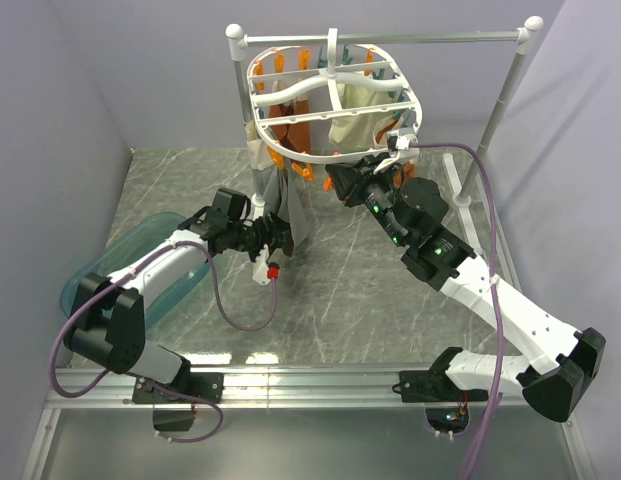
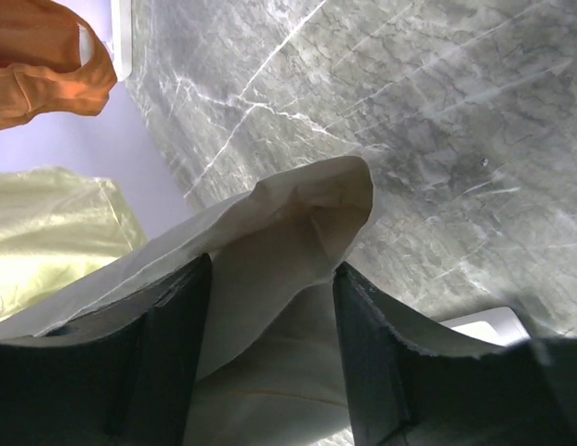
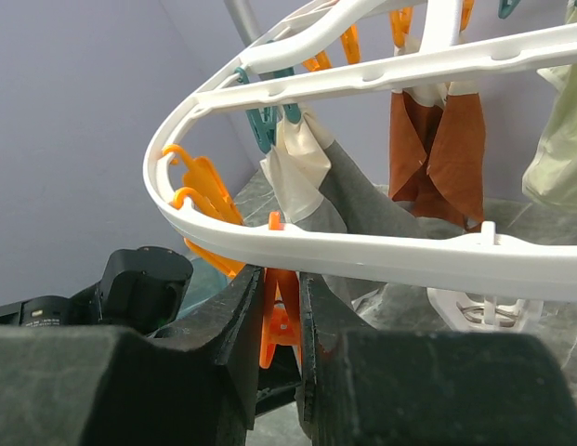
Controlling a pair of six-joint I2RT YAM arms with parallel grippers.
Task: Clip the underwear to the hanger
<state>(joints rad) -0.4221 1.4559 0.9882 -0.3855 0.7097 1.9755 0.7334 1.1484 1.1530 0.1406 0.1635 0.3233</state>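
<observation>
squeezing an orange plastic peg (image 3: 281,321) on the white oval plastic hanger (image 3: 381,260) at six o'clock, right jaws clenched; left jaws straddle limp grey fabric underwear (image 3: 362,200) at seven, grip unclear, so it may slip.

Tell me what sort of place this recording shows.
Probably a lab test cell staged as a laundry-drying corner: plain lilac walls box in a marble-pattern table, and a white peg hanger with garments hangs from a rail stand.
</observation>
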